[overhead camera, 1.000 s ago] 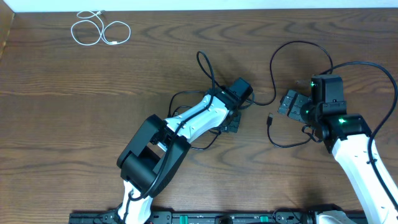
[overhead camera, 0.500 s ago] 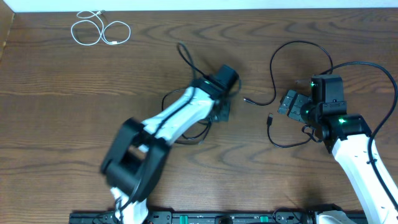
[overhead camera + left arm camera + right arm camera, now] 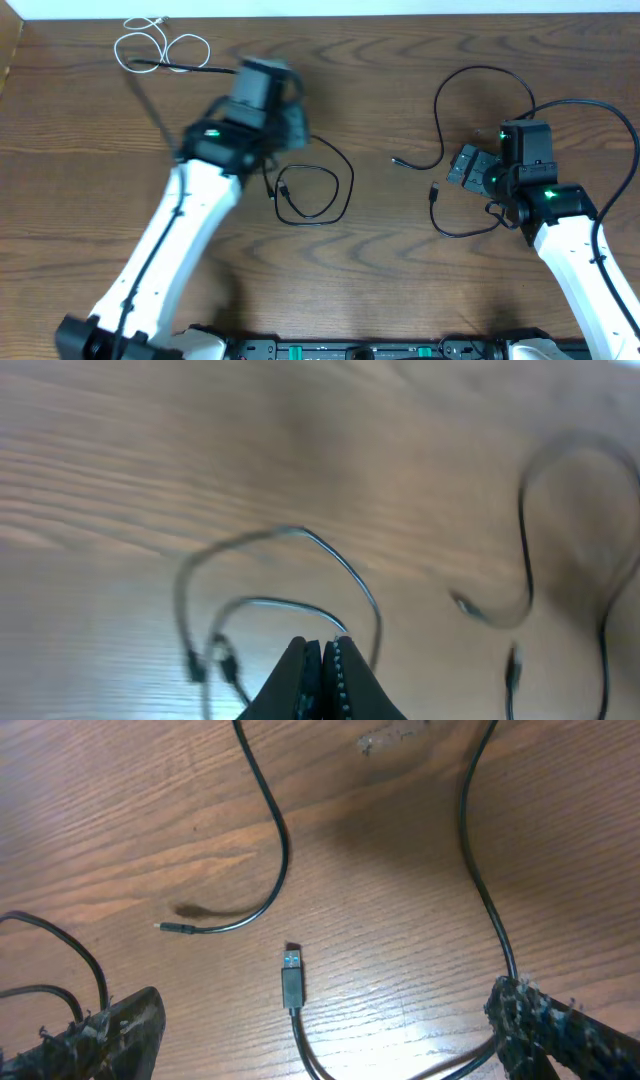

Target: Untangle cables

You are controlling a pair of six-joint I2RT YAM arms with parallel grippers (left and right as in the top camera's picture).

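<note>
My left gripper (image 3: 284, 130) is shut and empty, above a thin black cable (image 3: 312, 196) whose loop lies on the table below it. In the left wrist view the jaws (image 3: 324, 650) are pressed together, and the cable (image 3: 345, 575) passes behind their tip. A second black cable (image 3: 447, 92) lies to the right, apart from the first, with its small plug (image 3: 397, 160) pointing left. My right gripper (image 3: 462, 166) hangs open over that cable's USB plug (image 3: 291, 982), which lies between the spread fingers (image 3: 105, 1030) untouched. A white cable (image 3: 160, 46) lies coiled at the far left.
The table's far edge runs just behind the white cable. The left arm (image 3: 170, 240) crosses the left half of the table diagonally. Thick black leads (image 3: 590, 105) arc around the right arm.
My left arm has swung up and to the left, leaving a black cable on the table, apart from the right-hand cable. The right arm and its cable have not moved.
</note>
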